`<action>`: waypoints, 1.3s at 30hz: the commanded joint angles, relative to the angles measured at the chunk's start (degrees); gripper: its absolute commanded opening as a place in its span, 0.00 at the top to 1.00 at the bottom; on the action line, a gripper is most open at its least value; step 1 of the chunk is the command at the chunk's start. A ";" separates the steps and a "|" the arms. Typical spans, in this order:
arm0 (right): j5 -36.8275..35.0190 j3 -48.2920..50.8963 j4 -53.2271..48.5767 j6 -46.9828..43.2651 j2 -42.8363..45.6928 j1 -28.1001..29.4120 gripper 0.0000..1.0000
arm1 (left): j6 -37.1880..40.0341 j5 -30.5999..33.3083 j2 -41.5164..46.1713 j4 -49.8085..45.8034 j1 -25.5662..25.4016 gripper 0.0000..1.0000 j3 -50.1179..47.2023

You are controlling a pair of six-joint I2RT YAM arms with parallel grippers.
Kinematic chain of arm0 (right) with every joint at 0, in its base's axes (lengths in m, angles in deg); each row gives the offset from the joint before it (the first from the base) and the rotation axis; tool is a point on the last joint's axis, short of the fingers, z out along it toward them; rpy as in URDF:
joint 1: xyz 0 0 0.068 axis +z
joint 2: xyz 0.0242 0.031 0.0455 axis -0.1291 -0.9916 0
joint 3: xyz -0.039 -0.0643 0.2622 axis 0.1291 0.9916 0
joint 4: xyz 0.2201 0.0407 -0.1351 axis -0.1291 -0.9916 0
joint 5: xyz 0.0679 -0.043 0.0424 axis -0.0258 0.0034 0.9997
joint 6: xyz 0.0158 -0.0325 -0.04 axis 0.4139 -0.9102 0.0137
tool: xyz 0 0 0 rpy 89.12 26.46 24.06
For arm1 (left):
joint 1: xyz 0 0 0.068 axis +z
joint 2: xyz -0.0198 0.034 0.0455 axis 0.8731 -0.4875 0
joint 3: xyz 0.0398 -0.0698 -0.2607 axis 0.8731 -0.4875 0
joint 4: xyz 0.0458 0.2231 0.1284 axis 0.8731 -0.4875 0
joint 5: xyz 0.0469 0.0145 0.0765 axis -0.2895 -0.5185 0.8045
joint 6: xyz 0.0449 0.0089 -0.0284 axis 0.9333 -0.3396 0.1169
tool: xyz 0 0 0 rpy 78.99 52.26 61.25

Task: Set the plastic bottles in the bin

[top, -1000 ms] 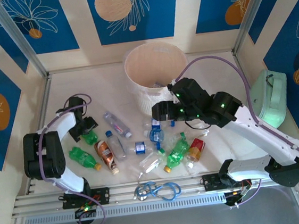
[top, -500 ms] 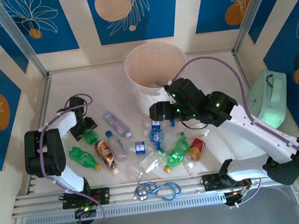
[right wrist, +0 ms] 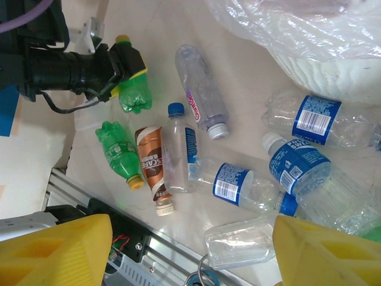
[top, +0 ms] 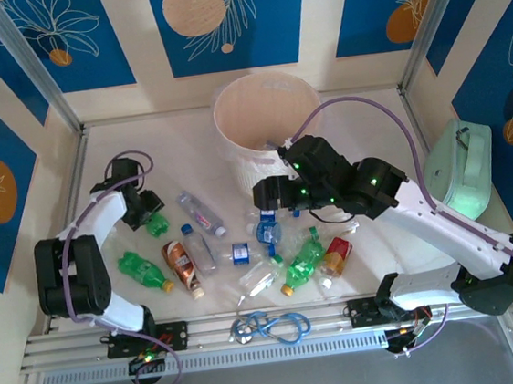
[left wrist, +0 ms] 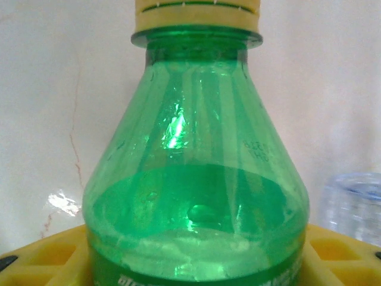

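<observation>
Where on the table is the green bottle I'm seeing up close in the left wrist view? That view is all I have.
Observer: The green plastic bottle with the yellow cap lies at the far left of the white table, apart from the main pile, with the left claw around it.
Operator: Where is the bin from there?
Observer: The tall cream ribbed plastic bin stands at the back centre, to that bottle's right and farther back.
Operator: And the other arm?
Observer: The right claw hangs open and empty over clear plastic bottles with blue labels, just in front of the bin.
</observation>
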 commanded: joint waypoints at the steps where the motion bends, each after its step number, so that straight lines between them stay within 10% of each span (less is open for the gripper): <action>1: -0.39 -2.36 0.44 0.80 -0.67 0.97 0.28 | -1.44 -2.76 3.48 -2.33 0.64 0.43 2.45; 16: 15.15 -7.86 9.96 1.09 -7.58 1.11 0.21 | -26.72 -32.55 19.32 17.52 -3.14 0.44 4.68; 25: 13.95 -18.84 5.28 0.36 -14.67 -1.30 0.14 | -38.68 -33.09 18.44 36.41 -16.99 0.43 7.66; 39: 21.94 -18.68 10.32 3.01 -14.07 -7.33 0.15 | -50.71 -36.60 16.20 59.96 -24.03 0.42 5.95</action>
